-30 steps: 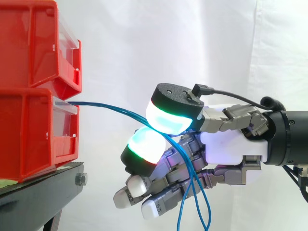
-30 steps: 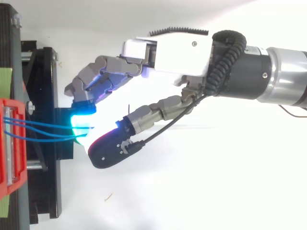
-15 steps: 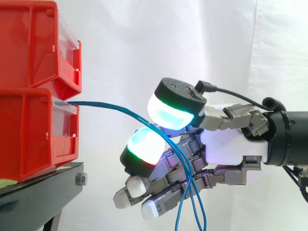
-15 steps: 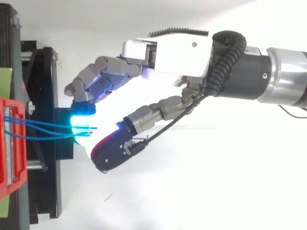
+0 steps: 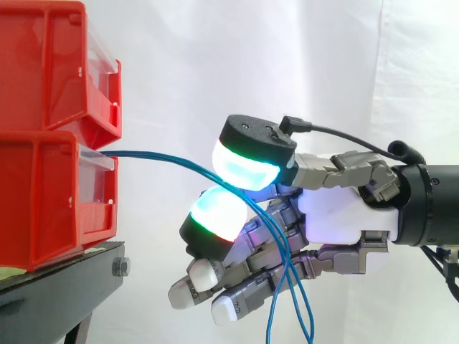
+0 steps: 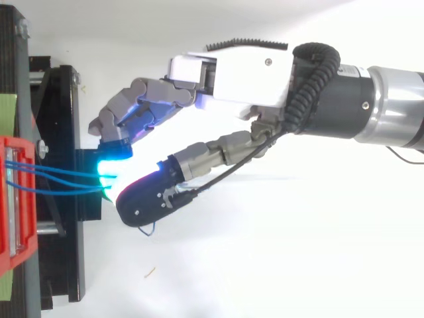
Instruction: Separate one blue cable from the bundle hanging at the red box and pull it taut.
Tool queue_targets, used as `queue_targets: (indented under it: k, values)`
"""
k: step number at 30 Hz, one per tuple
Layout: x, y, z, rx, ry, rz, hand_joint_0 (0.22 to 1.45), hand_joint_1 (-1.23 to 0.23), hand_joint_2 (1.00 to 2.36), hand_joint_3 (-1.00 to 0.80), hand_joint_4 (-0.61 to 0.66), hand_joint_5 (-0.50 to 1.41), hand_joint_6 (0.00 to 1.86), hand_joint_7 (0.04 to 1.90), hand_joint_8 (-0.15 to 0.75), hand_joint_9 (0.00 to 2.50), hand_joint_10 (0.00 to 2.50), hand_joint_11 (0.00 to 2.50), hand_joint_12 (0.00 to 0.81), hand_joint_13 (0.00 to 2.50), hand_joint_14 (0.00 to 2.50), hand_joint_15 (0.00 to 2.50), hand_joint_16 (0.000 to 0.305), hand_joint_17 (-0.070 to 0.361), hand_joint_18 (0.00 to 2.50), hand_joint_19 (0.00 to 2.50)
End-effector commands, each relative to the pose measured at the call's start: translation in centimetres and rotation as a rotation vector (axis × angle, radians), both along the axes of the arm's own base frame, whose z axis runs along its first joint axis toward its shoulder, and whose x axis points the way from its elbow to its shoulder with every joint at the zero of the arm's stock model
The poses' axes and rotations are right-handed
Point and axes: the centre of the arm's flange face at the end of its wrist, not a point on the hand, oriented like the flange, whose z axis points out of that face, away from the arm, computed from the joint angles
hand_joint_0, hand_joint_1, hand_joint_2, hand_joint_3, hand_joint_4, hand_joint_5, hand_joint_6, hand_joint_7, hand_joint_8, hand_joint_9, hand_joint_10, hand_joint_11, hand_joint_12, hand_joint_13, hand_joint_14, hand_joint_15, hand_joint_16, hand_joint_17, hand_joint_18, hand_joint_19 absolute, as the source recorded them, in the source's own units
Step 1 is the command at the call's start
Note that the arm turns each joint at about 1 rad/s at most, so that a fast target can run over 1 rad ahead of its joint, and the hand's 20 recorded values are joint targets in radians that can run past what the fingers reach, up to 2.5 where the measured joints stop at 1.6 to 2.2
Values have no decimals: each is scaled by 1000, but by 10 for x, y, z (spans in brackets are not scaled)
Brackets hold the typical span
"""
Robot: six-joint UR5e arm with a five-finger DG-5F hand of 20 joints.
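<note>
Blue cables [image 5: 165,161] leave the front of the lower red bin [image 5: 43,201] and slope rightward to my hand [image 5: 344,222]. They pass between the glowing thumb pad [image 5: 247,163] and a glowing finger pad [image 5: 215,215], which meet around them. Then they hang loose across the curled fingers down to the view's bottom edge. I cannot tell whether one strand is apart from the others at the pinch. In the top view the cables [image 6: 59,179] run from the red bin [image 6: 13,199] to the cyan pad [image 6: 109,173] under the thumb of the hand [image 6: 232,73].
A second red bin [image 5: 50,64] is stacked on the lower one, both on a black stand [image 5: 64,287]. The stand's edge [image 6: 63,132] lies close to the fingertips. A white curtain forms the backdrop, with open space to the right of the bins.
The thumb has shifted slightly toward the bins. The hanging cable ends have shifted slightly. The arm itself has stayed put.
</note>
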Motion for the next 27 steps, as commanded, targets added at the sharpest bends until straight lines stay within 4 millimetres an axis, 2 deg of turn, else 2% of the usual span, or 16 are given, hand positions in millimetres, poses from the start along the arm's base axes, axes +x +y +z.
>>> queue_targets:
  k: [1, 3, 7, 11, 12, 16, 20, 27]
  values:
    - [0, 1, 0, 1, 1, 0, 692, -804, 1011, -300, 94, -211, 915, 1087, 361, 758, 15, 647, 402, 493, 5, 149, 53, 120, 668, 217]
    - [0, 1, 0, 3, -1, 2, 768, -852, 1008, -372, 82, -221, 929, 1153, 347, 788, 12, 674, 399, 542, 5, 161, 52, 117, 701, 202]
    - [0, 3, 0, 17, 0, 4, 806, -857, 1000, -500, 68, -215, 935, 1058, 346, 811, 14, 681, 401, 569, 6, 171, 52, 117, 712, 209]
    - [0, 3, 0, 23, 0, 4, 828, -882, 1000, -500, 69, -200, 929, 1035, 342, 848, 16, 696, 398, 596, 6, 177, 51, 115, 733, 194]
    - [0, 3, 0, 23, 0, 4, 830, -888, 1000, -500, 75, -194, 931, 1107, 341, 869, 16, 702, 395, 604, 6, 173, 50, 113, 744, 184]
    - [0, 3, 0, 23, 0, 4, 836, -910, 1000, -500, 79, -186, 935, 1102, 332, 913, 13, 724, 378, 635, 6, 169, 47, 107, 768, 178]
    - [1, 5, 0, 23, -5, 5, 808, -928, 1000, -500, 112, -181, 934, 1099, 334, 937, 15, 727, 375, 657, 6, 170, 47, 105, 787, 163]
    - [1, 4, 0, 33, -7, 4, 681, -927, 1000, -500, 111, -165, 920, 1146, 339, 1034, 17, 738, 360, 697, 8, 192, 43, 98, 792, 199]
